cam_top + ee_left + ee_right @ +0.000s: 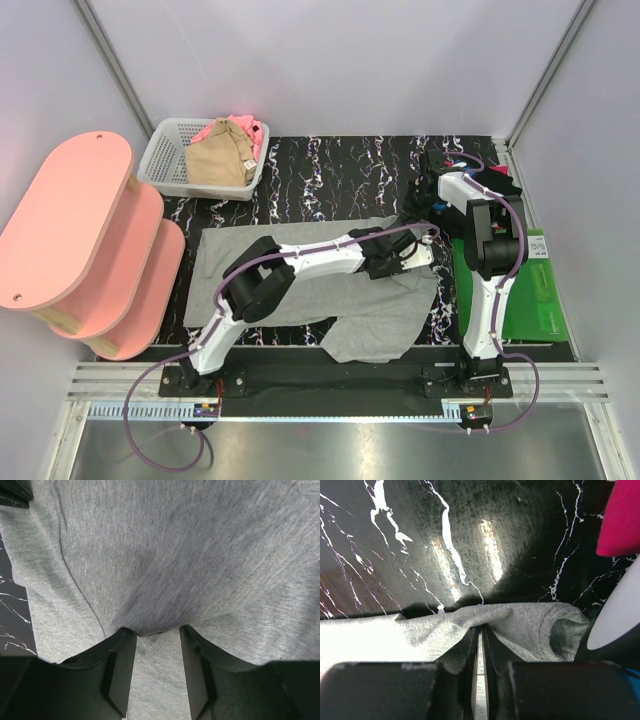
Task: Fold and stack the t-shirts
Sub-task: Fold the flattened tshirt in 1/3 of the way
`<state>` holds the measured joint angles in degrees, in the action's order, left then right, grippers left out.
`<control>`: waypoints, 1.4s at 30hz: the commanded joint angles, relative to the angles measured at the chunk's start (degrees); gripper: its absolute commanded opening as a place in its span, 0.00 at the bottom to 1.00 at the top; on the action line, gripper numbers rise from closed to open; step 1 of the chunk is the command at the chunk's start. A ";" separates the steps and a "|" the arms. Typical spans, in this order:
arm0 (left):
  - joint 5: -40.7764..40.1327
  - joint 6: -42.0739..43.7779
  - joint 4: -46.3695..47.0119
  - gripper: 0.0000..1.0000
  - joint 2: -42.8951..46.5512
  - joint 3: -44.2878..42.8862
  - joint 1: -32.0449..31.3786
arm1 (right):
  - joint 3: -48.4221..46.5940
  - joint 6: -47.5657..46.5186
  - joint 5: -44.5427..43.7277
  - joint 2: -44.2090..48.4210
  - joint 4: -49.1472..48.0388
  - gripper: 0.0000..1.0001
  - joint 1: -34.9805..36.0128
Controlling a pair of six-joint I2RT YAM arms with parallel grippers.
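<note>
Light-grey t-shirt [370, 320] lies spread across the middle of the counter [330, 160]; one flap trails toward the near edge, body runs left to right, wrinkled, not yet squared.

Left gripper [156, 631] reaches across to the shirt's right part; jaws stand about half apart over a raised ridge of grey cloth at the tips; no clear clamp on it. Right gripper [481, 630] is just beyond it toward the far right; jaws nearly closed, pinching the shirt's rolled edge, bare counter showing past it.

Step in hand, as I judge: taking hold of the right side of the shirt for a first fold. To do it well:
- left gripper must close fully on that ridge before any lift; a one-sided pull will skew the cloth;
- take one layer only at the edge; the roll at the right gripper may hide two;
- lift both grippers level and move them together, keeping the edge taut between them;
- lay it down parallel to the counter's near edge, then let go low.

Green board [540, 300] sits along the right edge, likely the stacking spot.

Far left corner: white basket [165, 165] holding the tan t-shirt [218, 160] and pink t-shirt [255, 135], both unfolded; early in the task.
</note>
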<state>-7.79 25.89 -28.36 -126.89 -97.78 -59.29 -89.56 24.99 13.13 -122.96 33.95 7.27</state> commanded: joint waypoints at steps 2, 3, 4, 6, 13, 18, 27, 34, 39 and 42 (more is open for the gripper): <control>-1.09 0.48 2.61 0.39 -1.78 -3.47 0.57 | 1.58 -0.12 -1.35 -0.71 0.76 0.13 0.03; -1.08 0.48 2.61 0.29 -2.56 -4.17 0.75 | 1.67 -0.12 -1.43 -0.71 0.76 0.13 -0.06; -1.00 0.56 2.61 0.24 -2.83 -4.61 0.93 | 1.76 -0.21 -1.44 -0.53 0.76 0.13 0.03; -1.00 0.56 2.43 0.18 -3.36 -5.84 1.45 | 1.93 -0.30 -1.61 -0.35 0.76 0.13 0.03; -0.91 1.27 0.94 0.15 -1.53 -6.91 1.89 | 1.84 -0.30 -1.52 -0.53 0.76 0.13 0.03; 0.23 1.71 -1.08 0.24 3.13 -4.71 1.81 | 1.58 -0.38 -1.26 -0.53 0.76 0.13 0.03; 7.26 0.13 -4.69 0.33 15.70 4.78 0.75 | 1.49 -0.12 -1.17 -0.71 0.85 0.13 0.03; 8.76 -1.72 -4.69 0.37 13.17 4.62 0.40 | 1.49 -0.12 -0.91 -0.53 0.85 0.13 -0.06; 5.07 -1.90 -3.90 0.44 6.50 0.58 0.31 | 1.93 -0.12 -1.17 -0.18 0.85 0.13 0.03; 3.84 -1.37 -3.81 0.44 4.03 -1.70 0.40 | 1.93 -0.21 -1.00 -0.18 0.76 0.13 0.03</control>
<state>-2.00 24.77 -33.21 -119.96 -94.94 -58.92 -89.36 25.34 13.19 -122.89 33.80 7.18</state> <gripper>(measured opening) 0.439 0.132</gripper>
